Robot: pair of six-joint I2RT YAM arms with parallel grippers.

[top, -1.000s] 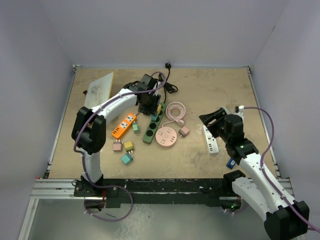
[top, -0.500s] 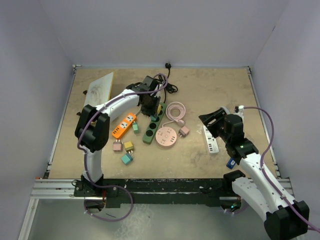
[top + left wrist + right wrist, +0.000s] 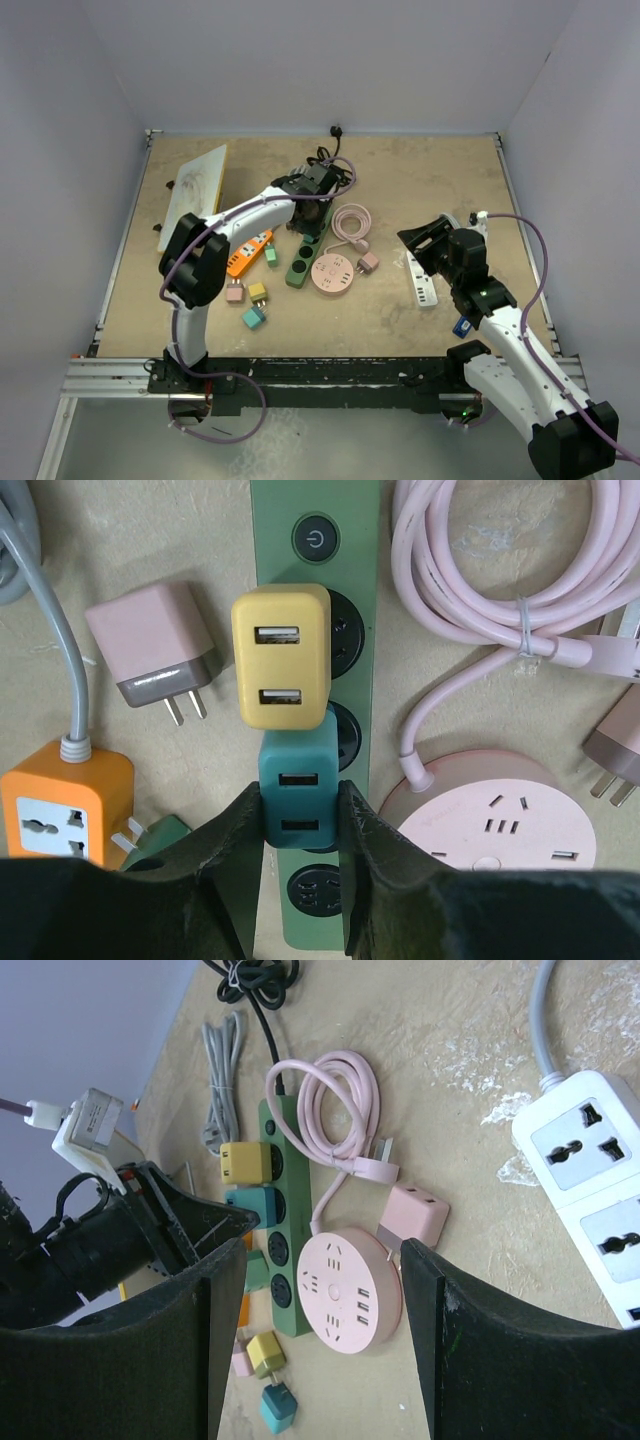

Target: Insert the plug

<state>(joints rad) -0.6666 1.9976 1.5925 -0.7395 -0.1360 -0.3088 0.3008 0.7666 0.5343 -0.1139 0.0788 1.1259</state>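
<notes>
Top view: left gripper (image 3: 311,203) down over far end of green power strip (image 3: 300,265); right gripper (image 3: 422,241) well apart, parked beside white strip (image 3: 424,285), idle. Left wrist: fingers (image 3: 232,830) clamped on teal plug (image 3: 298,770), sitting over a socket with yellow plug (image 3: 281,655) touching it just ahead of tips, so insertion step looks underway, depth unclear; next likely needs a straight push down, then release without tilting. Right wrist: jaws spread wide, holding nothing, pink round strip (image 3: 350,1280) framed between them, teal plug far left in the green strip.
</notes>
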